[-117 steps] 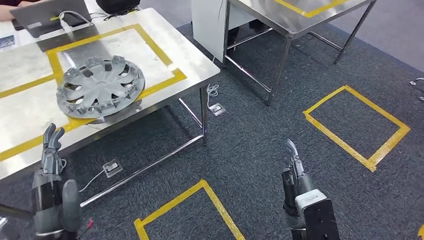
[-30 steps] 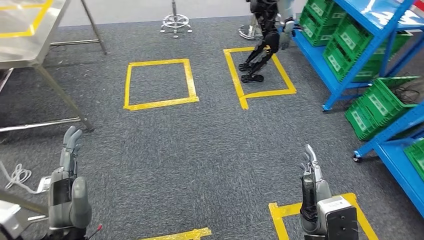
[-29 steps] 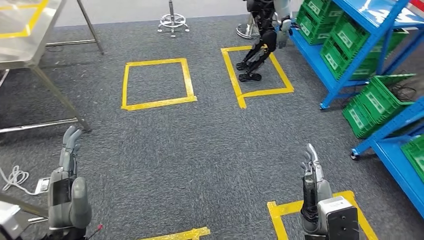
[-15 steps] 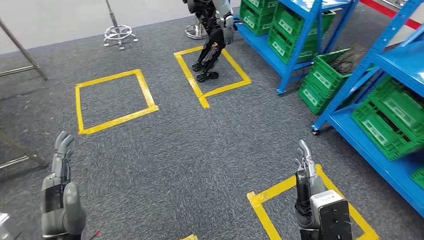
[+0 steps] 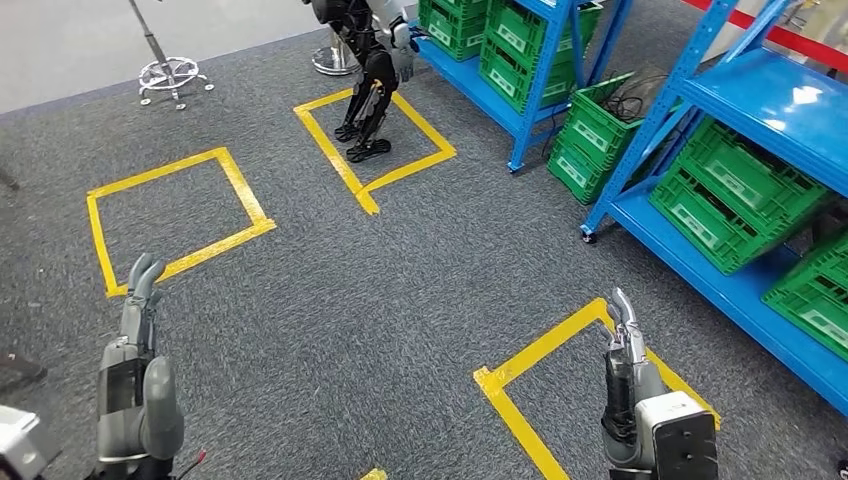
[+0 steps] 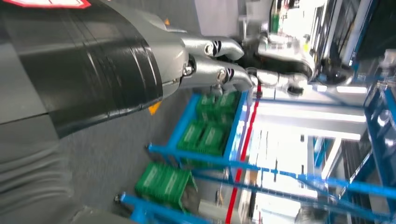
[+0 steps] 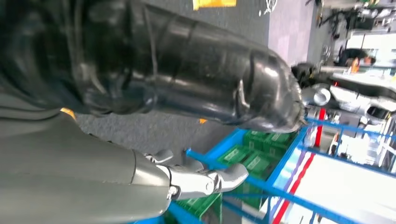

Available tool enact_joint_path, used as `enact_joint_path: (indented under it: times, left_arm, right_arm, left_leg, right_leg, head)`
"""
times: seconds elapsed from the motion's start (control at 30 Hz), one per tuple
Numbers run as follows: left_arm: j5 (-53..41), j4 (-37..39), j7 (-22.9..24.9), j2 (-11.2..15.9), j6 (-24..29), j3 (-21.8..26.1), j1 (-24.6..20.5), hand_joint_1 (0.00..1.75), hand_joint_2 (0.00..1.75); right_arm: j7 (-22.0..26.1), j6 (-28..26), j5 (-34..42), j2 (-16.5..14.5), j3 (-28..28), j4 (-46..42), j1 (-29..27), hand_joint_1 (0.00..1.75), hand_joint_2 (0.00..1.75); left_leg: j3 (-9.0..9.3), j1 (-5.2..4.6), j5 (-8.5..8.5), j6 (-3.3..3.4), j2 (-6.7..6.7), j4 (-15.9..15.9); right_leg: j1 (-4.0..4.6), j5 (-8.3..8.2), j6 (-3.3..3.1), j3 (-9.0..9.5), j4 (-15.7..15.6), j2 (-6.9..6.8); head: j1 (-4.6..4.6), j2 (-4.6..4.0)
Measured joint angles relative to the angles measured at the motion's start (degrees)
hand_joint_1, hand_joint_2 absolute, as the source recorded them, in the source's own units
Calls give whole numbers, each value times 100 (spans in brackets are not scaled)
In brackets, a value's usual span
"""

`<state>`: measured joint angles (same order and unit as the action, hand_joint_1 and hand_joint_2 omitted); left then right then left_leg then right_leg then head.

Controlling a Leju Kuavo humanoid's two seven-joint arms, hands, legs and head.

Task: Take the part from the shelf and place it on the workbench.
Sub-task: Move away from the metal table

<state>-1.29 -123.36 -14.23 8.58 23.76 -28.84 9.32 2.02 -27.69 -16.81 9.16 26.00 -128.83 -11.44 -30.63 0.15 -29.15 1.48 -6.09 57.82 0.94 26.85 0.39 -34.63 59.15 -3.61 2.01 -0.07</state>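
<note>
Grey carpet (image 5: 400, 300) marked with yellow tape squares makes up the floor ahead of me, and no workbench appears in the head view.

Nearest, my left hand (image 5: 140, 290) hangs low at my side with its fingers loosely extended and apart, holding nothing. My right hand (image 5: 622, 325) hangs likewise, fingers straight and free of any load, above the far corner of a yellow tape square (image 5: 590, 370) on the floor. The wrist views confirm bare fingers on both sides.

Further out to my right stands the blue shelf (image 5: 740, 110), its lower level carrying green crates (image 5: 735, 185); more of them sit along the rack toward the far end. I cannot identify the part to be fetched: nothing in these views lets me tell it from the crates, and it may lie on a level outside the picture.

Farthest, another humanoid robot (image 5: 370, 60) stands in a taped square beside the shelf's far end, with a stool base (image 5: 165, 72) beyond the left-hand square.

My assessment: the task is at its approach stage. Reaching the shelf, locating and gripping the part, carrying it and setting it on the workbench all remain.
</note>
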Motion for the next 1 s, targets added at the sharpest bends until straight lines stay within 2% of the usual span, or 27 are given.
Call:
enact_joint_path:
  times: [0.03, 0.1, 0.13, 0.17, 0.2, 0.23, 0.27, 0.3, 0.33, 0.37, 0.4, 0.43, 0.47, 0.5, 0.53, 0.6, 0.63, 0.67, 0.7, 0.77, 0.8, 0.83, 0.87, 0.9, 0.93, 1.0]
  left_arm:
    - [-1, -1, 1, -1, 0, 0, -1, 0, 0]
    - [-2, -1, 1, -1, 0, -1, -8, 0, 0]
    - [-2, -2, 1, -1, -1, -2, -14, 0, 0]
    - [-4, -3, -3, 0, -1, -2, -15, 0, 0]
    - [-4, -4, -3, 0, -2, -3, -12, 0, 0]
    - [-4, -2, -2, 1, -2, -5, -4, 0, 0]
    - [-3, 0, -2, 3, -2, -7, 6, 0, 0]
    - [-1, 2, 2, 4, -2, -10, 13, 0, 0]
    - [0, 4, 2, 7, -1, -11, 18, 0, 0]
    - [1, 4, 1, 9, -1, -13, 18, 0, 0]
    - [1, 4, -1, 9, 0, -14, 18, 0, 0]
    - [1, 4, -3, 9, 0, -16, 15, 0, 0]
    - [1, 4, -6, 8, 0, -17, 16, 0, 0]
    - [3, 2, -8, 8, -1, -19, 17, 0, 0]
    - [5, 1, -10, 8, -1, -20, 18, 0, 0]
    - [8, -2, -12, 8, -2, -22, 16, 0, 0]
    - [8, -1, -13, 7, -2, -23, 9, 0, 0]
    - [7, -1, -15, 5, -1, -22, 7, 0, 0]
    - [6, -2, -16, 4, 1, -22, 9, 0, 0]
    - [5, -2, -18, 2, 4, -21, 28, 0, 0]
    - [6, -1, -17, 3, 4, -21, 36, 0, 0]
    - [7, -1, -17, 3, 4, -21, 41, 0, 0]
    - [7, -1, -17, 3, 4, -21, 43, 0, 0]
    - [7, -1, -17, 3, 4, -21, 44, 0, 0]
    - [7, -1, -17, 2, 5, -21, 43, 0, 0]
    - [7, -1, -18, 1, 5, -21, 41, 0, 0]
  right_arm:
    - [3, 0, 0, 0, -2, -1, 2, 0, 0]
    - [8, 0, 0, 0, -9, -3, -6, 0, 0]
    - [11, 0, -1, -2, -12, -11, -16, 0, 0]
    - [15, 0, -1, -4, -14, -17, -15, 0, 0]
    - [18, 0, -1, -6, -15, -23, -9, 0, 0]
    - [20, 0, -1, -9, -16, -27, -5, 0, 0]
    - [19, 0, 1, -10, -17, -24, 2, 0, 0]
    - [17, 0, 1, -10, -17, -22, 1, 0, 0]
    - [17, 1, 2, -12, -17, -21, -3, 0, 0]
    - [17, 1, 2, -12, -16, -20, -4, 0, 0]
    - [17, 2, 2, -13, -16, -20, -4, 0, 0]
    - [17, 4, 2, -14, -16, -19, -4, 0, 0]
    - [17, 6, 3, -15, -17, -19, 0, 0, 0]
    - [17, 8, 3, -15, -18, -19, 2, 0, 0]
    - [18, 9, 3, -15, -19, -19, 2, 0, 0]
    - [19, 9, 3, -17, -21, -19, -7, 0, 0]
    - [19, 9, 4, -17, -23, -20, -16, 0, 0]
    - [19, 8, 4, -17, -26, -21, -17, 0, 0]
    - [19, 7, 4, -17, -29, -22, -14, 0, 0]
    - [15, 7, 8, -17, -33, -22, -6, 0, 0]
    - [13, 7, 11, -17, -34, -22, -8, 0, 0]
    - [11, 7, 14, -17, -34, -21, -12, 0, 0]
    - [11, 7, 16, -17, -34, -20, -15, 0, 0]
    - [10, 7, 17, -17, -34, -20, -17, 0, 0]
    - [10, 7, 17, -17, -34, -20, -18, 0, 0]
    - [7, 7, 18, -17, -34, -21, -15, 0, 0]
  left_leg:
    - [14, 0, -14, -26, -58, -5]
    - [60, 3, -34, -76, -169, -31]
    - [97, 8, -72, -108, -148, -30]
    - [86, 12, -157, -133, -31, 72]
    - [1, 22, -282, -157, 143, 302]
    - [-155, 38, -441, -182, 340, 651]
    - [-376, 52, -583, -196, 477, 1062]
    - [-573, 62, -651, -206, 545, 1380]
    - [-695, 69, -618, -212, 576, 1519]
    - [-711, 76, -474, -215, 597, 1430]
    - [-619, 87, -237, -217, 647, 1119]
    - [-476, 110, -23, -219, 780, 734]
    - [-336, 135, 114, -220, 931, 370]
    - [-224, 149, 177, -212, 1054, 130]
    - [-172, 150, 155, -193, 1126, 35]
    - [-135, 117, 139, -138, 1029, 16]
    - [-122, 114, 145, -103, 948, -6]
    - [-103, 116, 150, -68, 864, -34]
    - [-85, 117, 150, -33, 776, -60]
    - [-66, 97, 131, 21, 597, -83]
    - [-63, 81, 116, 35, 504, -81]
    - [-56, 68, 100, 41, 416, -78]
    - [-42, 59, 83, 43, 331, -77]
    - [-18, 50, 61, 41, 242, -77]
    - [14, 43, 39, 36, 171, -77]
    - [86, 32, 5, 20, 49, -107]
  right_leg:
    - [26, 4, -26, 32, -89, -13]
    - [41, -3, -68, 34, -121, 117]
    - [26, -23, -91, 103, -186, 190]
    - [0, -50, -117, 189, -253, 254]
    - [-28, -77, -136, 270, -308, 316]
    - [-56, -101, -155, 343, -355, 392]
    - [-64, -107, -166, 345, -353, 466]
    - [-67, -102, -166, 340, -347, 549]
    - [-70, -91, -161, 341, -336, 638]
    - [-74, -77, -149, 346, -321, 733]
    - [-82, -55, -132, 353, -296, 831]
    - [-94, -29, -108, 351, -265, 920]
    - [-96, -1, -78, 331, -218, 1009]
    - [-107, 16, -40, 294, -180, 1095]
    - [-121, 22, 1, 250, -157, 1169]
    - [-159, 2, 79, 159, -161, 1314]
    - [-165, 18, 110, 118, -131, 1293]
    - [-161, 77, 136, 41, -16, 1175]
    - [-153, 192, 159, -91, 220, 982]
    - [-150, 512, 193, -453, 948, 571]
    - [-156, 626, 204, -633, 1288, 471]
    - [-160, 649, 206, -732, 1465, 425]
    - [-159, 567, 199, -717, 1422, 400]
    - [-153, 401, 182, -595, 1180, 365]
    - [-140, 195, 154, -373, 760, 301]
    - [-86, -8, 71, 7, 73, 19]
  head:
    - [1, 0]
    - [6, 0]
    - [11, 0]
    - [0, 0]
    - [-23, 0]
    - [-61, 0]
    - [-99, 0]
    - [-130, 0]
    - [-156, 0]
    - [-175, 0]
    - [-195, 0]
    - [-214, 0]
    - [-230, 0]
    - [-239, 0]
    - [-242, 0]
    - [-241, 0]
    - [-234, 0]
    - [-206, 0]
    - [-167, 0]
    - [-89, 0]
    - [-74, 0]
    - [-66, 0]
    - [-54, 0]
    - [-43, 0]
    - [-26, 0]
    - [-21, 0]
